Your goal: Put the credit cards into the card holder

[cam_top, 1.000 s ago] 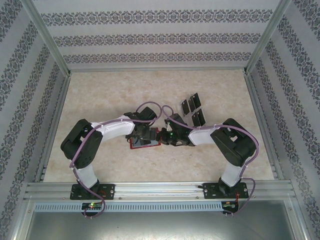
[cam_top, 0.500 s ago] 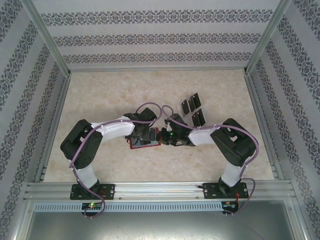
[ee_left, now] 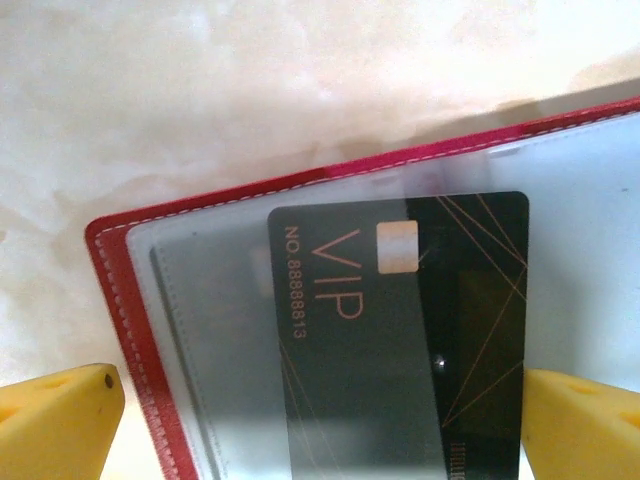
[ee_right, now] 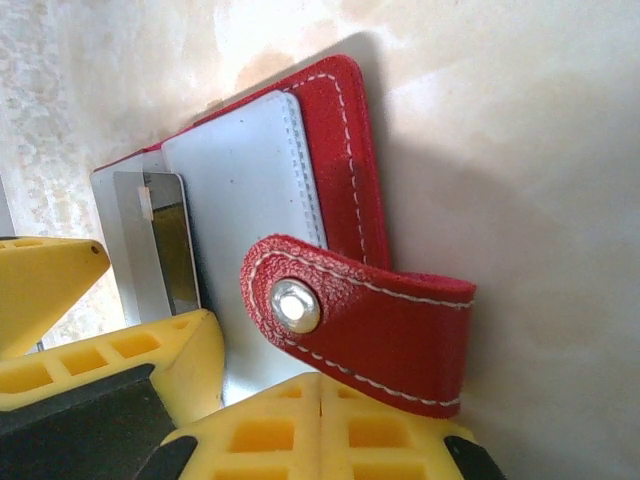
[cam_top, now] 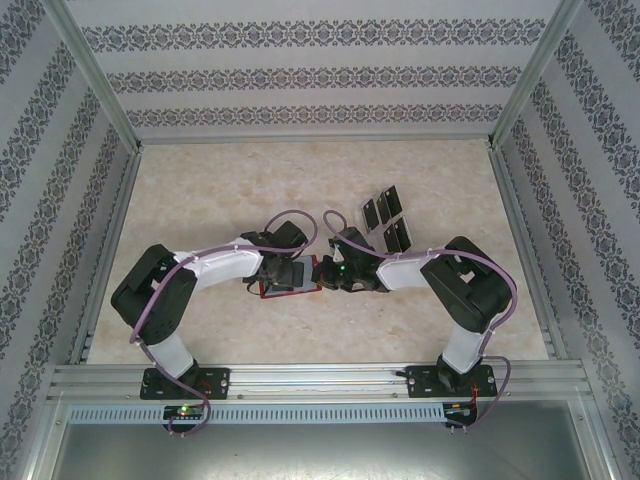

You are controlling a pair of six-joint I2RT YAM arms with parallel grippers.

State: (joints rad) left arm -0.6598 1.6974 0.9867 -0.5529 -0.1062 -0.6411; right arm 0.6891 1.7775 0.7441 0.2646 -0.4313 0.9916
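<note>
Compared with a second ago, the left arm's elbow is seen swung outward and lower in the top view, and the left hand [cam_top: 282,272] has shifted level over the card holder [ee_left: 112,300]; the right arm is unchanged. The left hand is spread wide, with a yellow fingertip [ee_left: 60,420] outside the holder's stitched red edge and the other off the far side of a black VIP card [ee_left: 400,330], which lies tucked partly under the holder's clear sleeve. Nothing is gripped by it. The holder lies open and flat on the bench [cam_top: 200,180], directly beneath this hand and just left of the right hand [cam_top: 325,272]. The right hand is closed, finger against finger, at the holder's other edge, with the red clasp tab [ee_right: 390,320] curled just above its tips; nothing is seen pinched between them. The loose credit cards [cam_top: 385,218] are fanned beyond and to the right of the right hand, apart from it. Bare bench is left open to the left of the left hand and beyond both hands, up to the metal frame rails [cam_top: 110,240].
</note>
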